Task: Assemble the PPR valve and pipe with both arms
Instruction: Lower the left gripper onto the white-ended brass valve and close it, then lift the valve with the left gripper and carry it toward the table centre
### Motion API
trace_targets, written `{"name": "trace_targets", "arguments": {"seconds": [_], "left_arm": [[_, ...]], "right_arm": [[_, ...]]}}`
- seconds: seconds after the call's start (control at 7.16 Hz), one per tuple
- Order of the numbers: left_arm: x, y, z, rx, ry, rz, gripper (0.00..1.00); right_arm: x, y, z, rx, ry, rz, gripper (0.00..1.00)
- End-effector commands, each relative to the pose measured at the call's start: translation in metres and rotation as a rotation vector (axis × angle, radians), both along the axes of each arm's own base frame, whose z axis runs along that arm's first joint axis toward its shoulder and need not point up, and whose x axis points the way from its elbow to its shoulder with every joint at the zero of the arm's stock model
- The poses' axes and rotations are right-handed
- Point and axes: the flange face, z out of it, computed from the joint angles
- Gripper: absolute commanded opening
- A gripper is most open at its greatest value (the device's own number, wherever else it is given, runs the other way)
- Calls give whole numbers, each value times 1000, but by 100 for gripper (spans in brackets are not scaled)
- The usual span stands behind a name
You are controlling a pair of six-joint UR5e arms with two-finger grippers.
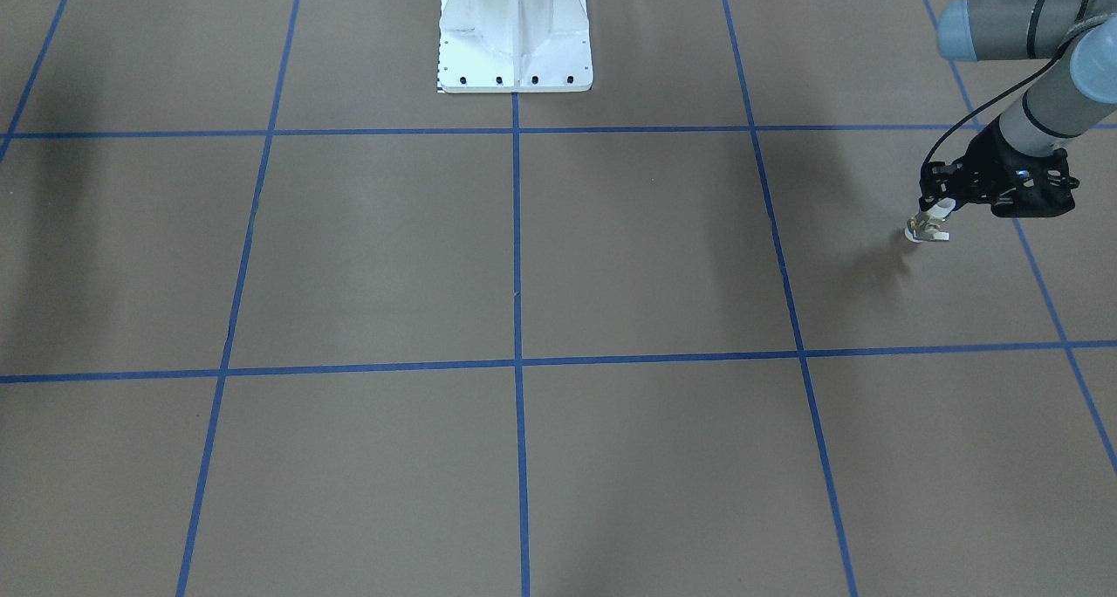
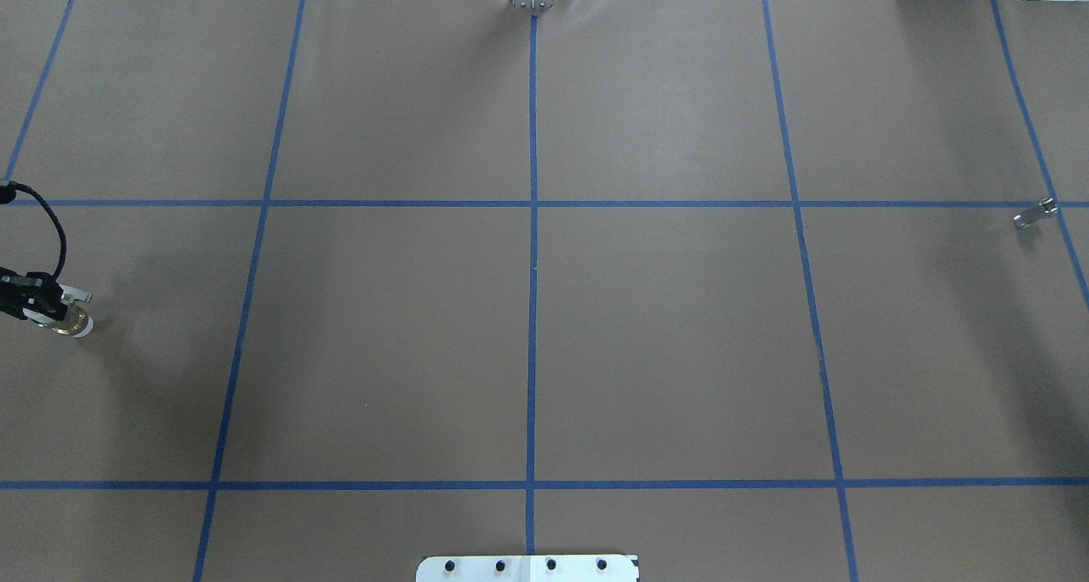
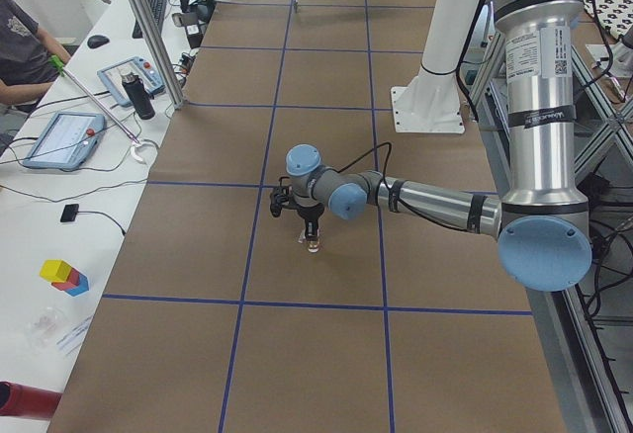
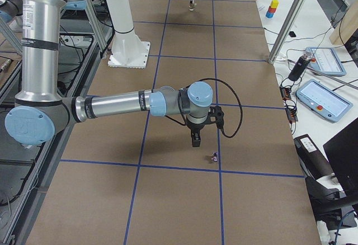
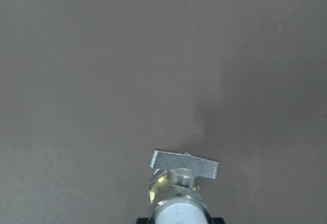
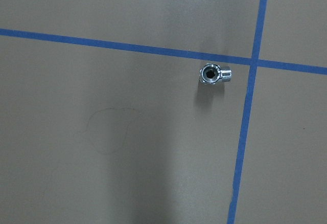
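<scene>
The PPR valve (image 1: 927,228) has white collars, a brass middle and a flat silvery lever (image 5: 184,164). My left gripper (image 1: 935,206) is closing on its upper white collar as it stands upright at the table's far left (image 2: 72,318). The pipe (image 2: 1035,214), a short shiny metal piece with an open round end (image 6: 214,74), lies on the paper by a tape crossing at the far right. My right gripper (image 4: 196,140) hangs just beside and above the pipe (image 4: 213,156); I cannot tell whether it is open or shut.
The white bolted pedestal base (image 1: 515,47) stands at the robot's edge in the middle. Blue tape lines (image 2: 533,267) divide the brown paper into squares. A desk with tablets (image 4: 324,97) and a metal post (image 4: 291,21) borders the far side.
</scene>
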Motion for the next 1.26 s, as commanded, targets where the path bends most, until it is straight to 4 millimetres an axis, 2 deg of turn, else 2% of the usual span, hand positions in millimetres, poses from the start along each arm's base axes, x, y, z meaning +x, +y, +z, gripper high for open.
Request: {"name": "trace_targets", "arguments": {"seconds": [0.0,0.14,0.28,0.42,0.56,0.7,0.84,0.98,1.12], "left_arm": [[0,-9,-25,-6,0,-16,0],[1,-13,-38,-30,-20,-20,0],[1,-13,-37,-32,-25,-23,0],[3,-14,-62,-14,-5,-27,0],[12,-29,-111,-36,-4,-53,0],[31,-51,-172,-54,24,-99,0],[66,-64,-233,-70,68,-131,0],[122,-56,-295,-96,92,-110,0],[188,-52,-353,-136,90,-123,0]], "right_arm": [[0,0,-1,1,0,0,100],[0,-1,-1,3,0,0,100],[0,-1,-1,3,0,0,100],[0,-1,-1,1,0,0,100],[0,-1,-2,4,-1,0,100],[0,-2,-5,11,-3,-1,100],[-3,-4,-8,25,-3,-7,100],[-3,-4,-9,77,-10,-5,100],[-2,-4,-11,110,-12,-3,100]]}}
